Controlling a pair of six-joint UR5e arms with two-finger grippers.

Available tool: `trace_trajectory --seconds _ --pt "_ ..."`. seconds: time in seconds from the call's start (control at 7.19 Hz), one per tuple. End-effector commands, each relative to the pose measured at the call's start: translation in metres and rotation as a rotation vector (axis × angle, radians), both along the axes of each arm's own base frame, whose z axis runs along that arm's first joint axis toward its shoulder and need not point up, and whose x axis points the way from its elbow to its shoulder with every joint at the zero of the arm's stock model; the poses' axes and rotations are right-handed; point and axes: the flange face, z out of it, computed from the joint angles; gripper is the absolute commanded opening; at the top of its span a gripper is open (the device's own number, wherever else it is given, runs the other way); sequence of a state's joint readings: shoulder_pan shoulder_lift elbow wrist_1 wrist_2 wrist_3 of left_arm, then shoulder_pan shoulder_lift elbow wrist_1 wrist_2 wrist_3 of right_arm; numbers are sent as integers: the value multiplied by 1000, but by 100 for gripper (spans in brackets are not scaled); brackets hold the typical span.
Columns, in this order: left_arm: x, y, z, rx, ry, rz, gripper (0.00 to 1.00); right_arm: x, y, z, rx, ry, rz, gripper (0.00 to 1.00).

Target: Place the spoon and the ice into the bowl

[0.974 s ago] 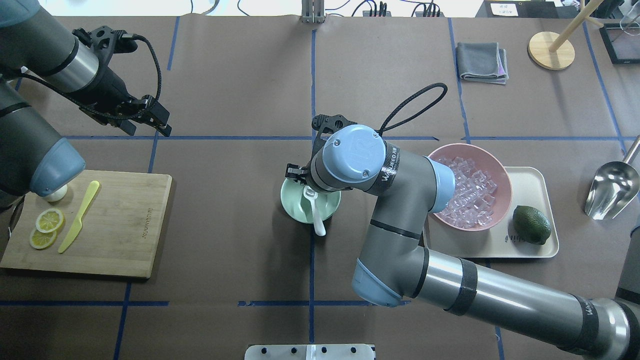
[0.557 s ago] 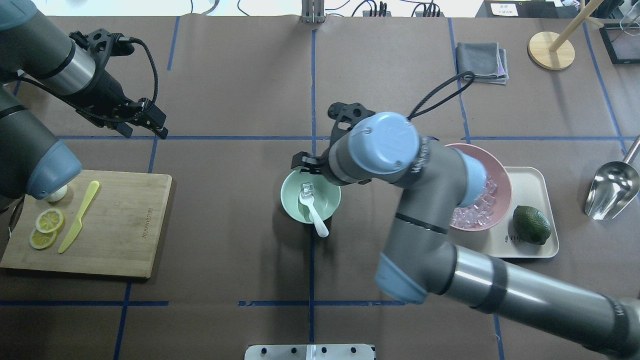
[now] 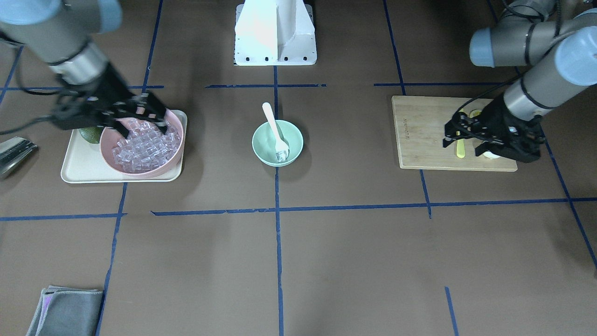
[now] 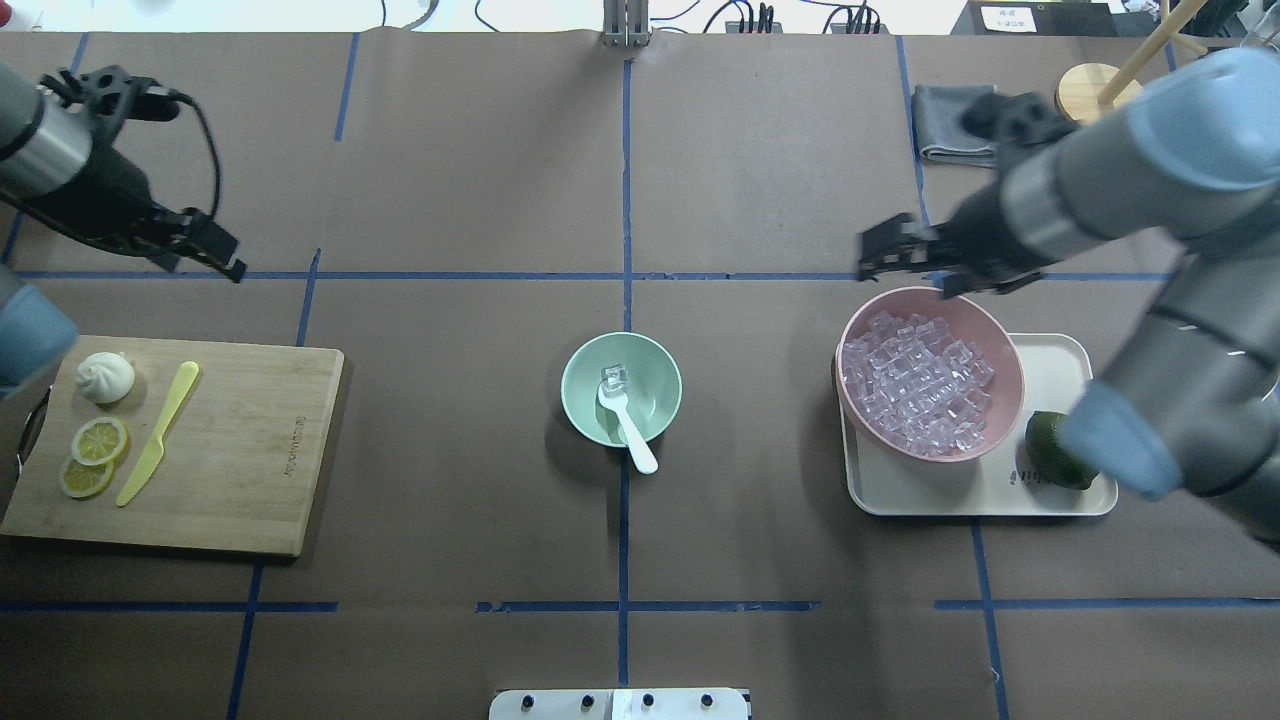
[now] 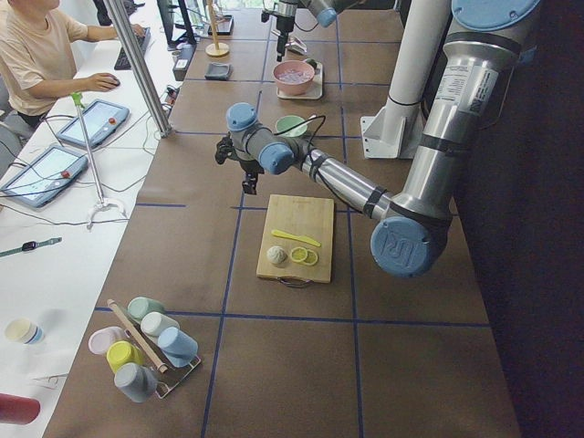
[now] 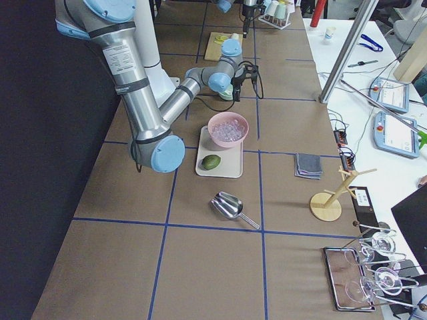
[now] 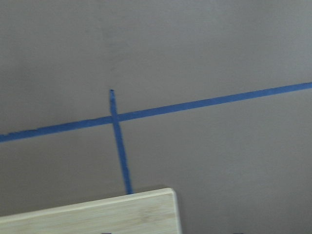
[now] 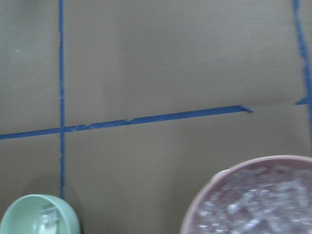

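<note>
Pink bowl [image 4: 1012, 340] sitting on tray [image 4: 1060, 370], just beside right gripper [image 4: 872, 256]; cutting board [image 4: 250, 450] carrying yellow knife [image 4: 160, 430], lying near left gripper [image 4: 205, 260].

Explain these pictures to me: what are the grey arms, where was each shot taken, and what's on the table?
These are two robot arms, each ending in two pinching fingers. Two pictures look down on the table, one from behind the robot and one from across it; two look along it from its ends; two come from cameras on the wrists. In the middle stands a green bowl with a white spoon resting in it and one ice cube at its scoop. The right fingers hover by a pink bowl of more ice on a tray; the left fingers hang near a cutting board with a yellow knife and lemon slices. Neither seems to hold anything.
</note>
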State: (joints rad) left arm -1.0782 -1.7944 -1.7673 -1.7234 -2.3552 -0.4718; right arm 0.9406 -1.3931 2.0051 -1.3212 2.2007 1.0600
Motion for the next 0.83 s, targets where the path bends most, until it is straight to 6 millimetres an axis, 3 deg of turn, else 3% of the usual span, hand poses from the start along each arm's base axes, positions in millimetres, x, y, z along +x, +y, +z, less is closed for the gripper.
trace_trajectory --seconds 0.0,0.28,0.42,0.56,0.7 --pt "-76 -10 70 92 -60 41 87 148 20 126 103 87 -112 100" --pt "-171 -27 136 162 -111 42 87 229 12 236 102 178 -178 100" --pt "-209 -32 163 152 -125 18 87 271 15 284 102 206 -221 100" --pt "-221 -31 170 129 -128 5 87 298 17 321 95 210 -279 100" --pt "-221 -30 168 67 -113 8 87 312 20 336 83 207 -291 100"
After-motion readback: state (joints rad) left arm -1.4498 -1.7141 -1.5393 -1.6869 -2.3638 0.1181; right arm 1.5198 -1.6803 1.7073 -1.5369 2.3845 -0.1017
